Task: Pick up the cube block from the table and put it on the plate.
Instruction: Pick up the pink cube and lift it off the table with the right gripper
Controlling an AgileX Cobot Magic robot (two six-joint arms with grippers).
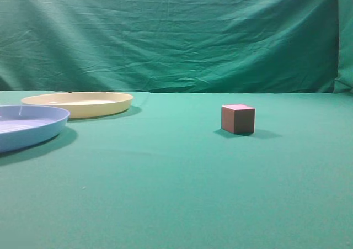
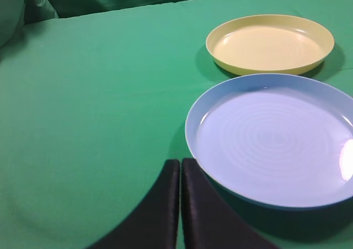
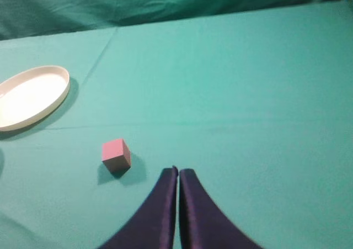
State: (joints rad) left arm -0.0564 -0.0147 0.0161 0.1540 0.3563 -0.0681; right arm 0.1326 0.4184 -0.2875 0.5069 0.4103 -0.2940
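Observation:
The cube block (image 1: 238,119), reddish-brown with a pinkish top, sits on the green table (image 1: 176,194) right of centre. In the right wrist view the cube block (image 3: 116,155) lies to the left of my right gripper (image 3: 178,170), which is shut and empty. The pale yellow plate (image 1: 77,104) stands at the back left; it also shows in the left wrist view (image 2: 270,43) and in the right wrist view (image 3: 30,96). My left gripper (image 2: 180,162) is shut and empty, just left of the light blue plate. Neither gripper shows in the exterior view.
A light blue plate (image 1: 27,126) stands at the left edge, in front of the yellow one; in the left wrist view the blue plate (image 2: 276,138) is nearest the gripper. A green cloth backdrop (image 1: 176,33) hangs behind the table.

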